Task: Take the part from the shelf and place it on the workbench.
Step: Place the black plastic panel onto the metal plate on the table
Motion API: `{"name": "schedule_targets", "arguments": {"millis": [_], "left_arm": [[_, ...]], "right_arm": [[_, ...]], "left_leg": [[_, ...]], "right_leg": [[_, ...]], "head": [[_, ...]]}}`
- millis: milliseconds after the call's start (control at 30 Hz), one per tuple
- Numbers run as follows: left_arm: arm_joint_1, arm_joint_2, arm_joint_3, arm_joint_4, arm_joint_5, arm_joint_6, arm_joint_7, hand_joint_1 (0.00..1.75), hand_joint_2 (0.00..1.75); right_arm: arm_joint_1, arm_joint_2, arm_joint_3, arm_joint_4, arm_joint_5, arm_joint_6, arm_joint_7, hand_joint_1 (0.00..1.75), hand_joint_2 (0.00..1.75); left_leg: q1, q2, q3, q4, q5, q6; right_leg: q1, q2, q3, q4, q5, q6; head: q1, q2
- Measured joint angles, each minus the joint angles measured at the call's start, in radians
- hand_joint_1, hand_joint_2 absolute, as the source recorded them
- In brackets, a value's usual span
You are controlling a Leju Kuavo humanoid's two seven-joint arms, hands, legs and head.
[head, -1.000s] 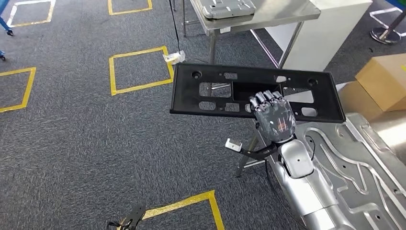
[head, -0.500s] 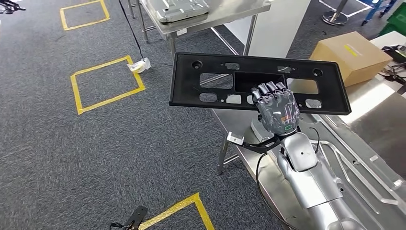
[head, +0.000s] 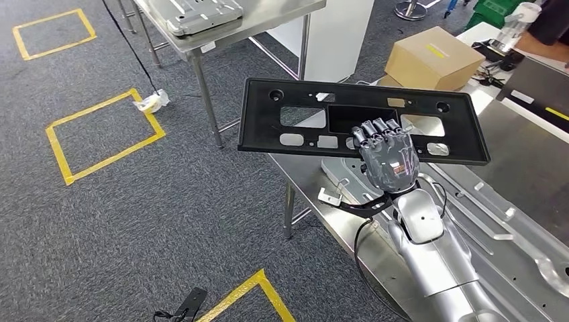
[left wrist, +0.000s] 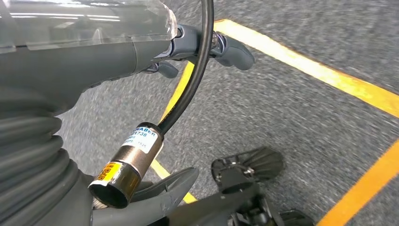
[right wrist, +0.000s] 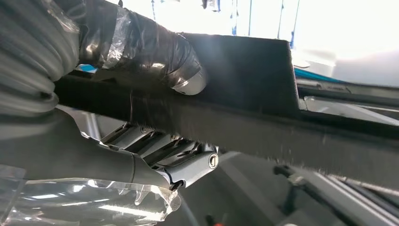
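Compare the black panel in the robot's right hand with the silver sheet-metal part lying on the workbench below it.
The black panel is matt and dark; the silver stamped part is bare, shiny metal. The black panel is held in the air by the right hand, which grips its near edge; the silver stamped part lies flat on the workbench. The black panel has several cut-out windows; the silver stamped part shows raised ribs. Both are flat and elongated.

Right arm (head: 436,268): glossy silver shell in rounded segments, small dark dot on the wrist segment. Thin black cable (head: 362,235) loops beside the forearm; black bracket (head: 366,204) with a white tip at the wrist. Right hand (head: 388,157): dark grey, ribbed dark fingers (head: 379,129), reddish marking on its back. Right wrist view: thumb (right wrist: 155,56) wrapped in black tape, metal finger links, clear plastic film. Left hand (left wrist: 94,52): grey, ribbed cover, black cable into a brass-coloured cylinder (left wrist: 127,165) with white and yellow labels.
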Motion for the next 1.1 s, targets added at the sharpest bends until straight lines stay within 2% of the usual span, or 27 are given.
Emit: {"name": "schedule_targets", "arguments": {"millis": [33, 100, 133, 167, 233, 267, 300, 333, 367, 400, 433, 500, 533, 567, 633, 667, 700, 767, 800, 833, 867, 900, 933, 1000, 1033, 1067, 1100], "left_arm": [[-0.001, 0.0, 0.0, 0.0, 0.0, 0.0, 0.0, 0.0, 1.75], [-0.002, -0.001, 0.0, 0.0, -0.001, 0.0, 0.0, 0.0, 1.75], [-0.002, -0.001, 0.0, 0.0, -0.001, 0.0, 0.0, 0.0, 1.75], [-0.002, -0.001, 0.0, 0.0, -0.001, 0.0, 0.0, 0.0, 1.75], [-0.001, -0.001, 0.0, 0.0, -0.001, 0.0, 0.001, 0.0, 1.75], [0.002, -0.001, 0.0, 0.0, -0.001, 0.0, 0.002, 0.0, 1.75], [0.005, -0.001, 0.0, 0.0, -0.001, 0.0, 0.003, 0.0, 1.75], [0.007, -0.001, 0.0, 0.0, -0.001, 0.0, 0.003, 0.0, 1.75], [0.009, -0.001, 0.0, 0.0, -0.001, 0.0, 0.004, 0.0, 1.75], [0.01, -0.001, 0.0, 0.0, -0.001, 0.001, 0.004, 0.0, 1.75], [0.01, 0.0, 0.0, 0.0, -0.001, 0.001, 0.004, 0.0, 1.75], [0.01, 0.001, 0.0, 0.0, -0.001, 0.002, 0.004, 0.0, 1.75], [0.011, 0.002, 0.0, 0.0, -0.001, 0.003, 0.004, 0.0, 1.75], [0.011, 0.002, 0.0, 0.0, -0.001, 0.003, 0.005, 0.0, 1.75], [0.009, 0.001, 0.0, 0.0, -0.001, 0.003, 0.005, 0.0, 1.75], [0.008, 0.001, 0.0, 0.0, -0.001, 0.003, 0.005, 0.0, 1.75], [0.007, 0.001, 0.0, 0.0, -0.001, 0.004, 0.005, 0.0, 1.75], [0.008, 0.001, 0.001, 0.0, -0.001, 0.005, 0.004, 0.0, 1.75], [0.01, 0.001, 0.001, 0.0, -0.001, 0.006, 0.004, 0.0, 1.75], [0.012, 0.001, 0.002, 0.0, -0.001, 0.006, 0.004, 0.0, 1.75], [0.013, 0.002, 0.002, 0.0, -0.001, 0.007, 0.004, 0.0, 1.75], [0.014, 0.001, 0.002, 0.0, -0.001, 0.008, 0.004, 0.0, 1.75], [0.014, 0.001, 0.002, 0.0, -0.001, 0.008, 0.004, 0.0, 1.75], [0.013, 0.001, 0.002, 0.0, -0.001, 0.009, 0.004, 0.0, 1.75], [0.013, 0.001, 0.003, 0.0, -0.001, 0.009, 0.004, 0.0, 1.75], [0.013, 0.001, 0.003, 0.0, -0.001, 0.009, 0.004, 0.0, 1.75], [0.013, 0.001, 0.003, 0.0, -0.001, 0.009, 0.004, 0.0, 1.75]], "right_arm": [[0.0, 0.0, 0.0, 0.0, 0.0, 0.0, 0.001, 1.75, 1.75], [0.002, -0.001, 0.0, 0.0, 0.001, 0.0, 0.004, 1.75, 1.75], [0.003, -0.003, 0.0, 0.0, 0.002, 0.0, 0.006, 1.75, 1.75], [0.004, -0.004, 0.0, 0.0, 0.002, 0.0, 0.01, 1.75, 1.75], [0.006, -0.003, 0.0, -0.001, 0.004, 0.0, 0.018, 1.75, 1.75], [0.008, -0.002, 0.0, -0.001, 0.005, 0.0, 0.021, 1.75, 1.75], [0.012, -0.001, 0.0, -0.001, 0.006, 0.0, 0.024, 1.75, 1.75], [0.017, 0.0, 0.0, -0.001, 0.007, 0.0, 0.025, 1.75, 1.75], [0.021, 0.0, 0.0, -0.001, 0.007, 0.0, 0.027, 1.75, 1.75], [0.025, 0.0, 0.0, -0.001, 0.007, 0.0, 0.028, 1.75, 1.75], [0.027, 0.0, -0.001, -0.001, 0.008, 0.0, 0.03, 1.75, 1.75], [0.028, 0.0, -0.001, -0.001, 0.008, 0.0, 0.033, 1.75, 1.75], [0.029, 0.0, -0.002, -0.001, 0.008, 0.0, 0.033, 1.75, 1.75], [0.031, 0.0, -0.002, -0.001, 0.008, 0.0, 0.034, 1.75, 1.75], [0.038, -0.001, -0.008, -0.001, 0.008, 0.0, 0.034, 1.75, 1.75], [0.04, -0.002, -0.012, -0.001, 0.008, 0.0, 0.034, 1.75, 1.75], [0.04, -0.002, -0.016, -0.001, 0.009, 0.0, 0.034, 1.75, 1.75], [0.039, -0.002, -0.02, -0.002, 0.009, 0.0, 0.034, 1.75, 1.75], [0.04, -0.002, -0.021, -0.002, 0.01, 0.0, 0.033, 1.75, 1.75], [0.043, -0.001, -0.022, -0.002, 0.01, 0.0, 0.033, 1.75, 1.75], [0.046, -0.001, -0.023, -0.002, 0.01, 0.0, 0.033, 1.75, 1.75], [0.047, -0.001, -0.025, -0.001, 0.01, 0.0, 0.033, 1.75, 1.75], [0.047, -0.001, -0.026, -0.001, 0.01, 0.0, 0.033, 1.75, 1.75], [0.045, 0.0, -0.027, -0.002, 0.01, 0.0, 0.033, 1.75, 1.75], [0.044, 0.0, -0.028, -0.002, 0.01, 0.0, 0.033, 1.75, 1.75], [0.043, 0.001, -0.029, -0.002, 0.01, 0.0, 0.033, 1.75, 1.75], [0.044, 0.002, -0.03, -0.002, 0.01, 0.0, 0.033, 1.75, 1.75]], "left_leg": [[-0.003, 0.008, 0.003, 0.002, -0.004, -0.006], [-0.006, 0.027, 0.01, 0.0, -0.009, -0.017], [-0.004, 0.024, 0.013, 0.003, -0.015, -0.022], [-0.001, 0.008, 0.009, 0.018, -0.028, -0.026], [0.004, -0.043, -0.031, 0.108, -0.08, -0.031], [0.005, -0.062, -0.066, 0.177, -0.111, -0.031], [0.005, -0.07, -0.102, 0.244, -0.133, -0.032], [0.005, -0.074, -0.128, 0.286, -0.138, -0.031], [0.005, -0.076, -0.139, 0.293, -0.125, -0.03], [0.005, -0.08, -0.13, 0.258, -0.091, -0.026], [0.005, -0.092, -0.106, 0.194, -0.048, -0.022], [0.007, -0.136, -0.054, 0.069, 0.007, -0.014], [0.006, -0.151, -0.041, 0.037, 0.015, -0.012], [0.005, -0.156, -0.036, 0.027, 0.013, -0.011], [0.005, -0.135, -0.031, 0.019, 0.018, -0.004], [0.008, -0.123, -0.029, 0.012, 0.022, 0.002], [0.01, -0.111, -0.027, 0.006, 0.025, 0.008], [0.01, -0.086, -0.025, 0.0, 0.028, 0.016], [0.008, -0.073, -0.025, 0.0, 0.028, 0.017], [0.008, -0.06, -0.025, 0.0, 0.026, 0.017], [0.008, -0.047, -0.024, 0.001, 0.025, 0.016], [0.008, -0.035, -0.023, 0.001, 0.023, 0.015], [0.008, -0.023, -0.021, 0.002, 0.02, 0.013], [0.004, -0.003, -0.015, 0.004, 0.014, 0.005], [0.001, 0.006, -0.012, 0.004, 0.011, 0.001], [-0.001, 0.015, -0.01, 0.004, 0.009, -0.004], [-0.003, 0.025, -0.006, 0.003, 0.008, -0.009]], "right_leg": [[0.005, -0.008, 0.01, -0.022, 0.002, -0.007], [0.01, 0.009, 0.01, -0.027, -0.001, -0.022], [0.008, 0.02, 0.012, -0.03, 0.0, -0.028], [0.006, 0.03, 0.015, -0.033, 0.001, -0.036], [0.001, 0.052, 0.02, -0.037, 0.004, -0.049], [0.002, 0.064, 0.021, -0.037, 0.003, -0.053], [0.003, 0.077, 0.021, -0.036, 0.003, -0.054], [0.005, 0.091, 0.021, -0.035, 0.002, -0.055], [0.006, 0.106, 0.021, -0.033, 0.002, -0.056], [0.007, 0.121, 0.022, -0.031, 0.001, -0.055], [0.007, 0.135, 0.022, -0.029, 0.0, -0.054], [0.007, 0.162, 0.017, -0.022, -0.002, -0.048], [0.005, 0.173, 0.014, -0.02, -0.002, -0.042], [0.003, 0.184, 0.01, -0.02, 0.0, -0.036], [0.0, 0.2, 0.006, -0.024, 0.004, -0.022], [0.002, 0.187, 0.003, -0.018, -0.002, -0.017], [0.005, 0.16, -0.008, 0.004, -0.017, -0.013], [0.007, 0.092, -0.054, 0.106, -0.076, -0.005], [0.005, 0.075, -0.085, 0.172, -0.105, -0.002], [0.002, 0.067, -0.11, 0.223, -0.122, 0.002], [0.0, 0.063, -0.119, 0.243, -0.12, 0.004], [-0.002, 0.057, -0.106, 0.218, -0.099, 0.006], [-0.003, 0.046, -0.073, 0.157, -0.066, 0.006], [0.004, 0.0, -0.001, 0.018, -0.015, -0.003], [0.008, -0.015, 0.019, -0.02, -0.005, -0.009], [0.013, -0.019, 0.024, -0.035, -0.005, -0.015], [0.016, -0.006, 0.023, -0.035, -0.003, -0.022]], "head": [[-0.001, 0.0], [-0.002, 0.0], [-0.002, 0.0], [-0.002, 0.0], [-0.003, 0.0], [-0.003, 0.0], [-0.004, 0.0], [-0.004, 0.0], [-0.004, 0.0], [-0.004, 0.0], [-0.004, 0.0], [-0.003, 0.0], [-0.003, 0.0], [-0.004, 0.0], [-0.004, 0.0], [-0.002, 0.0], [0.0, 0.0], [0.005, 0.0], [0.005, 0.0], [0.005, 0.0], [0.005, 0.0], [0.006, 0.0], [0.005, 0.0], [0.005, 0.0], [0.005, 0.0], [0.004, 0.0], [0.004, 0.0]]}}
